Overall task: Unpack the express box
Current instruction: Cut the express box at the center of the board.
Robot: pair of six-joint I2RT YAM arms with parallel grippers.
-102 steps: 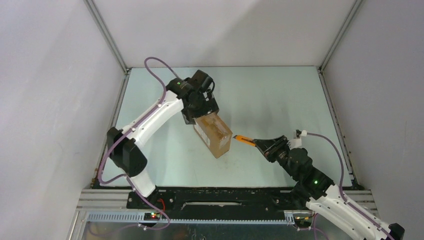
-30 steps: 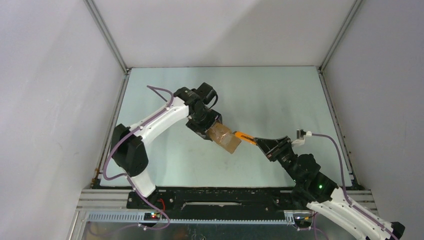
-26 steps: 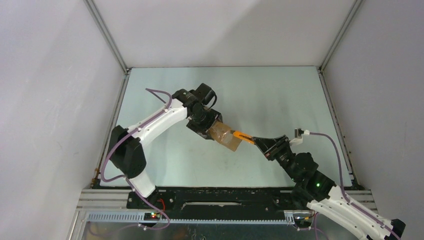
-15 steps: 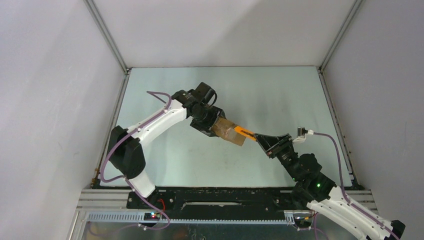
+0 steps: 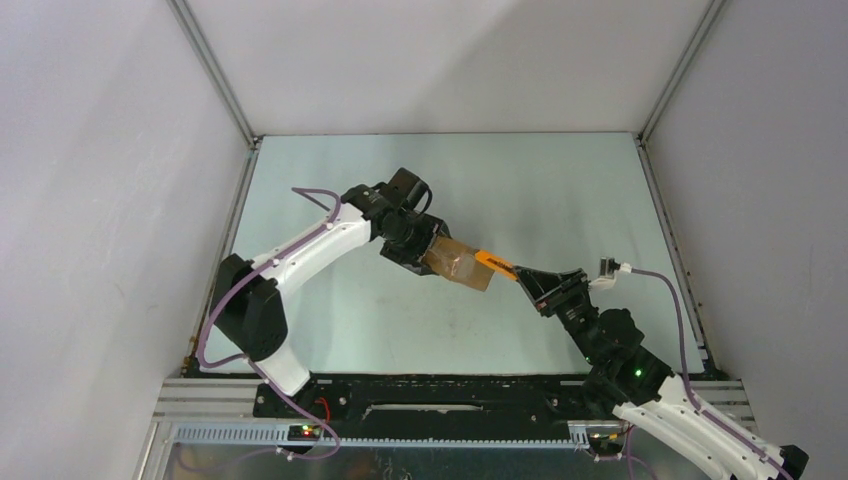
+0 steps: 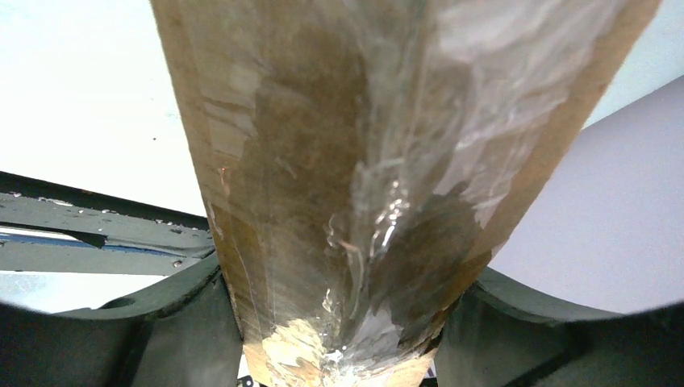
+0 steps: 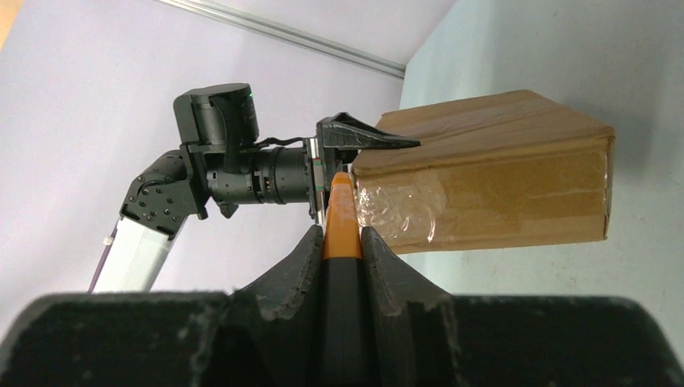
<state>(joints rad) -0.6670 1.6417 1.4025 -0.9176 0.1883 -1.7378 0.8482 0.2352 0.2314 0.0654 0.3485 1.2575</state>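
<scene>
The express box (image 5: 459, 264), brown cardboard with clear tape, is held above the table by my left gripper (image 5: 420, 250), which is shut on its left end. In the left wrist view the taped box (image 6: 379, 161) fills the frame between the two fingers. My right gripper (image 5: 527, 276) is shut on the orange-and-black utility knife (image 5: 494, 262). The knife tip (image 7: 339, 193) rests against the taped side of the box (image 7: 500, 173) near its right end. The shipping label is hidden.
The pale green table (image 5: 560, 190) is walled by grey panels with aluminium posts (image 5: 215, 75) at the back corners. The black base rail (image 5: 440, 395) runs along the near edge.
My left gripper has turned the box to lie flatter, pointing right. My right gripper has moved the knife up.
</scene>
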